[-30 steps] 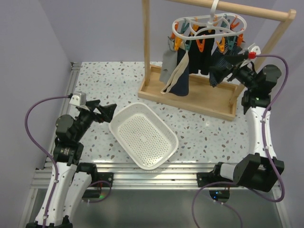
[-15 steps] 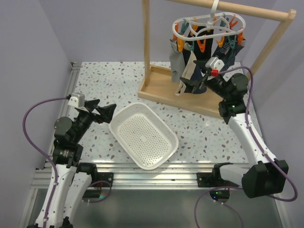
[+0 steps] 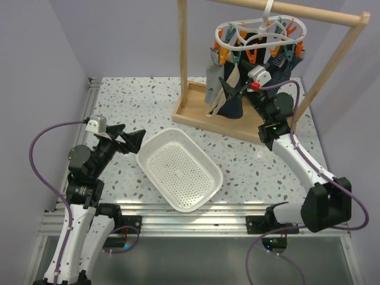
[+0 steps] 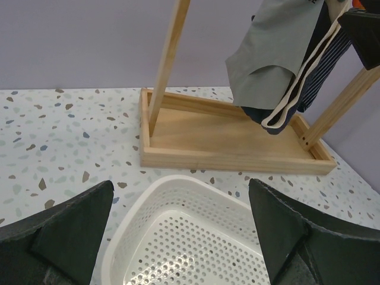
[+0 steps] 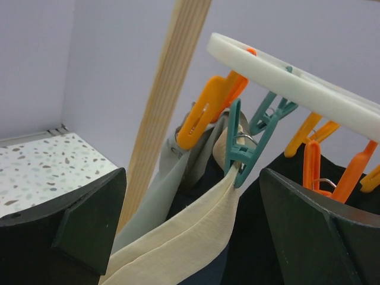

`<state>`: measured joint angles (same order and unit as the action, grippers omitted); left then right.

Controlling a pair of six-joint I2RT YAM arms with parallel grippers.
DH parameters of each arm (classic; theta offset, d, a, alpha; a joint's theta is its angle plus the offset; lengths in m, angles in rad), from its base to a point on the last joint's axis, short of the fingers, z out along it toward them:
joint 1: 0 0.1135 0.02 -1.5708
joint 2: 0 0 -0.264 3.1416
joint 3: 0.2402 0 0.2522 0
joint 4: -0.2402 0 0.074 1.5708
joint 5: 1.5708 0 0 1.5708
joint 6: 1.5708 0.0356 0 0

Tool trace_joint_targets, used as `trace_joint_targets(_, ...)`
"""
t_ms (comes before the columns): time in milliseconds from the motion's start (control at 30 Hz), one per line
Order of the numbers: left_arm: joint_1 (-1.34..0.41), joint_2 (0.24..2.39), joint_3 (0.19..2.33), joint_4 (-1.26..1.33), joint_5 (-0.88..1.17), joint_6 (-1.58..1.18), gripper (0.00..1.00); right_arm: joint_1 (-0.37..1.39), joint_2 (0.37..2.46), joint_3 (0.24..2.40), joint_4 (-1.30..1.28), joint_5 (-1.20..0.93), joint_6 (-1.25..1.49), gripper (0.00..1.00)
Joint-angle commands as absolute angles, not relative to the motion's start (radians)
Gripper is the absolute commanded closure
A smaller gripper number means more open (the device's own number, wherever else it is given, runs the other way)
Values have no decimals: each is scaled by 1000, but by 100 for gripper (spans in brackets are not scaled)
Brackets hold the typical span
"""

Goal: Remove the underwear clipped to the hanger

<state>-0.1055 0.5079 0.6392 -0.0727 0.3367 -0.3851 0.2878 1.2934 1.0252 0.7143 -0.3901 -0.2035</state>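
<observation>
**Beige waistband point(image 5: 190, 243) framed, nothing gripped yet**

From the top camera, your right fingers point(image 3: 231, 88) were up against the underwear point(image 3: 212, 83), which hung from the hanger point(image 3: 261, 32) on the wooden rail frame point(image 3: 183, 47). Your left fingers point(image 3: 127, 141) were spread and empty beside the basket point(image 3: 148, 155) on the worktop point(image 3: 130, 101).

From the left wrist, the garments ran long-axis vertical. Their tops were clipped out of view, and their lower edges pointed down at the frame's base point(image 4: 225, 139).

From the right wrist, the fingers gaped wide on either side of the waistband and held nothing. A teal clip point(image 5: 240, 142) pinched that band, and an orange clip point(image 5: 205, 116) held the grey piece.

You looked to be at the approach to a grasp. The next move likely called for closing on the fabric below the teal clip, then a steady downward pull that wouldn't set the hanger swinging.
</observation>
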Motion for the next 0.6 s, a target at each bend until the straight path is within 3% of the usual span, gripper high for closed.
trace_joint_targets(0,-100,512,638,-46,342,-408,0,290,1344,1086,830,-276,-238,3)
trace_joint_targets(300,-100,509,630,-46,337,-408,0,293,1420,1161,897,-244,-250,12)
trace_joint_targets(567,-100,522,630,-35,339,-407,0,295,1468,1230,911,-230,-291,25)
